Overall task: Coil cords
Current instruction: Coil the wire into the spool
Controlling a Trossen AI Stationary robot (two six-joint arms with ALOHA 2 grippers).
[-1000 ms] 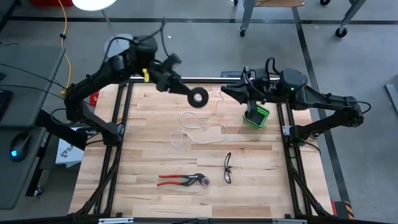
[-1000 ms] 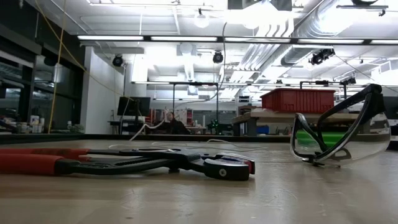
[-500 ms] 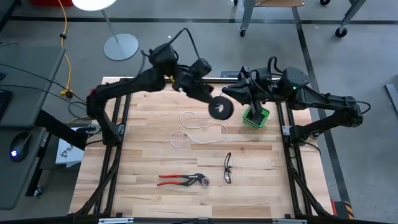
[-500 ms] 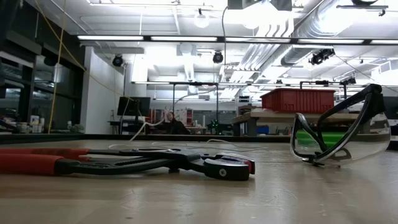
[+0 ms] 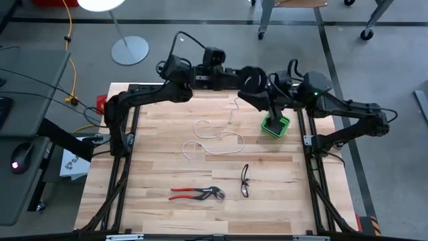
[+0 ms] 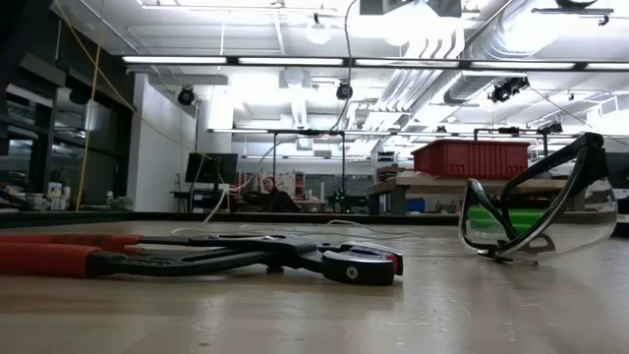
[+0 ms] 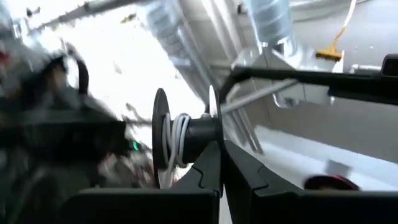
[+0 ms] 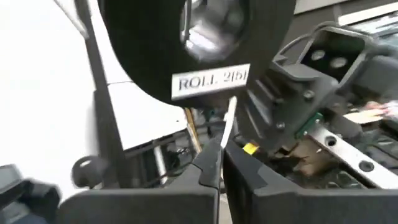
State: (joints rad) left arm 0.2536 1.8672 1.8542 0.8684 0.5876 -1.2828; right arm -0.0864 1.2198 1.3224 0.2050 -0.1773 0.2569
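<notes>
My left hand [image 5: 257,82] is clamped on the black spool [image 7: 183,134], held aloft at the frame's upper centre, a few turns wound. My right hand [image 8: 219,158] pinches the white cord [image 5: 212,142] shut beside it, while the rest lies looped on the surface [image 5: 160,167]. I judge we're mid-winding (barely started); next calls for turning the spool while feeding cord taut.

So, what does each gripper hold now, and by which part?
The left gripper clamps the small black round spool by the rim of one flange. The right gripper pinches the thin white cord just below the spool.
</notes>
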